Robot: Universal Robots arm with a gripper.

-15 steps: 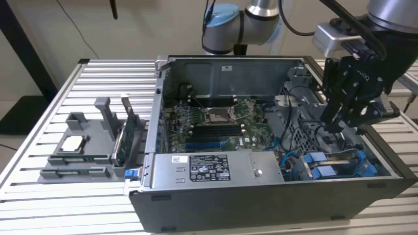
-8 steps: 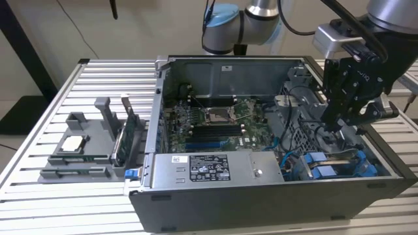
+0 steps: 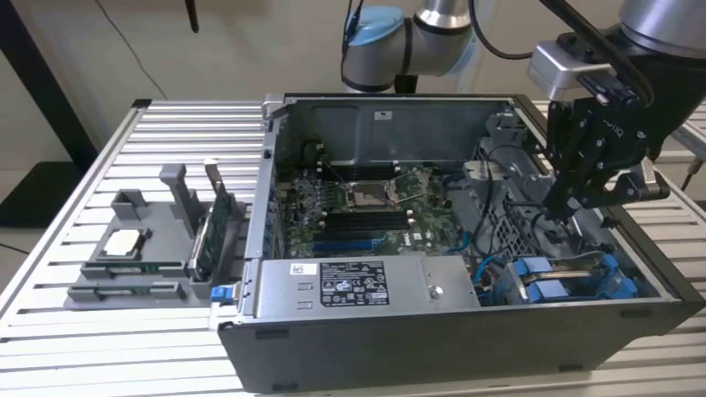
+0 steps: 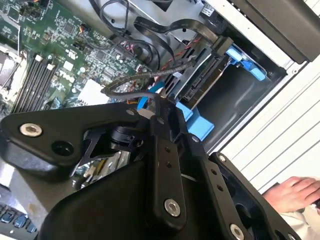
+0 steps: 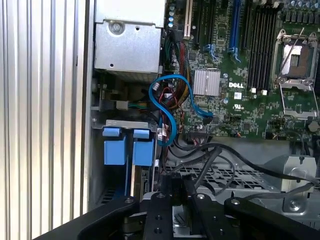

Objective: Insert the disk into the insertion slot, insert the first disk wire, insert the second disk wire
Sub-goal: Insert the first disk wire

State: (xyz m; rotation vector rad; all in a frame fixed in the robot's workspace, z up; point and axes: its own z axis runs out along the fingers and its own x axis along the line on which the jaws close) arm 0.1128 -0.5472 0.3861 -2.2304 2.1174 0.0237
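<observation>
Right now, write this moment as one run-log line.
disk: seated in insertion slot | tool: above computer case, by blue cable | hand: outside case

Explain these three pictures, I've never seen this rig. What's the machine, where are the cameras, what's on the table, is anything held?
The machine is one robot arm with a black tool at its end. The exterior view comes from a camera off the arm. Both wrist views come from cameras riding on the arm, looking past the tool into the work. On the slatted metal table lies an open computer case. At the exterior view's left stands a grey holder with spare parts. The tool hangs above the case, beside the blue-railed insertion slot, and a blue cable loops nearby. Whether the tool holds anything, I cannot tell. A person's hand lies outside the case in the second wrist view.
</observation>
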